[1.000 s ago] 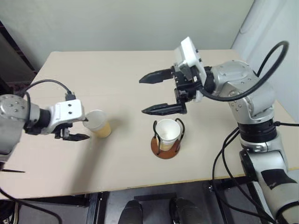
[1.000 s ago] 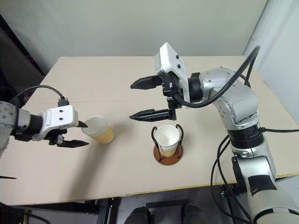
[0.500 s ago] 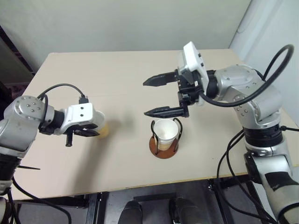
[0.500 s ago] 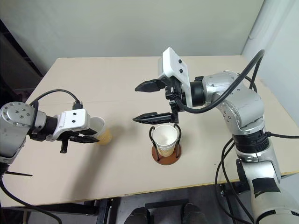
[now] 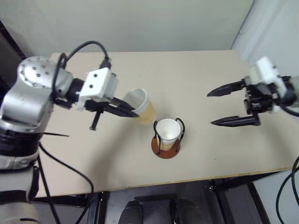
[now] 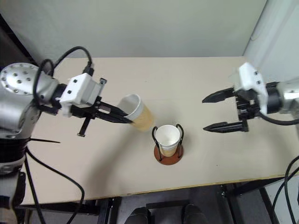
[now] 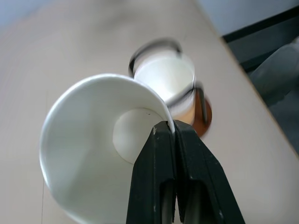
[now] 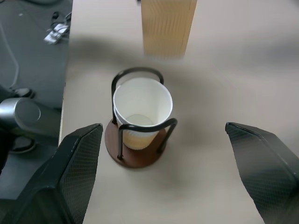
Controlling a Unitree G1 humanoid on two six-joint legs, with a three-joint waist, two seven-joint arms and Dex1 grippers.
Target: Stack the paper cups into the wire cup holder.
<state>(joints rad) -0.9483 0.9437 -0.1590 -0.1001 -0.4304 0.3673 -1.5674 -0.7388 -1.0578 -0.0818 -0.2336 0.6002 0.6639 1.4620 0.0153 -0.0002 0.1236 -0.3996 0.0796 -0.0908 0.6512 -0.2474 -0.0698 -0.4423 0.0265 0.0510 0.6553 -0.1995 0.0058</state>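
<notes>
Paper cups are the matter here: one small tapered cup, pale yellow-orange outside and white within (image 6: pixel 135 112), hangs tilted above the beige surface (image 6: pixel 196 79), pinched by its rim in the left end effector (image 5: pixel 125 109), whose two black fingers (image 7: pixel 175 154) are closed tight on the wall; a second like cup (image 5: pixel 167 132) sits upright in the wire cup holder with its round reddish-brown base and black arches (image 5: pixel 165 148), just beside and below the carried one. The right end effector (image 6: pixel 223 112) stands wide and empty, well off to the side. To do this step well, I judge the carried cup should be turned upright, mouth up; centred over the seated cup, between the arches; then lowered straight so it nests; a tilted entry risks catching a wire or tipping the holder; release only once seated.
</notes>
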